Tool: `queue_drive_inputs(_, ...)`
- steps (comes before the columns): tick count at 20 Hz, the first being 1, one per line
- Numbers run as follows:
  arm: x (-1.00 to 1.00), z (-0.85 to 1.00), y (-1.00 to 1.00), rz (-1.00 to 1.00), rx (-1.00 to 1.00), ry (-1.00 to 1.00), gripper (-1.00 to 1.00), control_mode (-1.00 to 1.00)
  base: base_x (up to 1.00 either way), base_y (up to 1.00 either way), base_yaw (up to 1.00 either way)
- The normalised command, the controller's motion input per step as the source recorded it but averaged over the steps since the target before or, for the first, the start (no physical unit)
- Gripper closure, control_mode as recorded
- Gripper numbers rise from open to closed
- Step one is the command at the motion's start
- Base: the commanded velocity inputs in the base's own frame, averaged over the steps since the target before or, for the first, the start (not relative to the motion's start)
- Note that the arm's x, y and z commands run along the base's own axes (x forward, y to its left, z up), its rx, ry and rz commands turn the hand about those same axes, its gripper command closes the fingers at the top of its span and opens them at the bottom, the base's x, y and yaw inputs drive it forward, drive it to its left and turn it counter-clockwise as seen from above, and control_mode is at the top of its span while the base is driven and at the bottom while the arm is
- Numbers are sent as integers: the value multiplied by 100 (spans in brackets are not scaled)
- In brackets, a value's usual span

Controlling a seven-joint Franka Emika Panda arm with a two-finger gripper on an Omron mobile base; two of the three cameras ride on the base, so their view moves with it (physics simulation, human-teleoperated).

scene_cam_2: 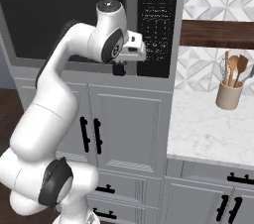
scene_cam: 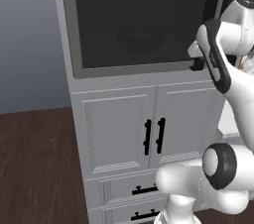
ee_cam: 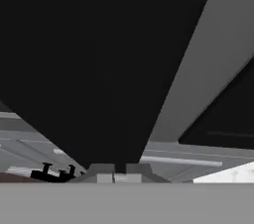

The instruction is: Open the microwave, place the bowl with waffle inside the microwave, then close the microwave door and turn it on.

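working at the handle's lower end (scene_cam_2: 118, 69), the gripper (scene_cam_2: 119, 72) is needing a square grip; jaw spread is proving impossible to tell.

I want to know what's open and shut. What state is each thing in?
microwave door: shut, bowl dimly visible behind window
end effector: at the handle's lower end, nearly shut
cabinet doors: shut
drawers: shut
utensil holder: upright on counter
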Motion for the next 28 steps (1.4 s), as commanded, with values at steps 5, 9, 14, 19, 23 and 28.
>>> queue_drive_inputs(5,-63,-52,21,0,-20,-64,100,-100,0,0,0)
queue_drive_inputs(9,-96,-51,19,0,-12,-73,100,-100,0,0,0)
queue_drive_inputs(14,-72,-18,-5,0,4,-36,100,-100,0,0,0)
queue_drive_inputs(19,-74,12,-58,0,36,-1,100,-100,0,0,0)
queue_drive_inputs(23,-71,27,-66,-3,50,-4,100,-100,0,0,0)
queue_drive_inputs(28,-58,24,-59,-12,54,-1,100,-100,0,0,0)
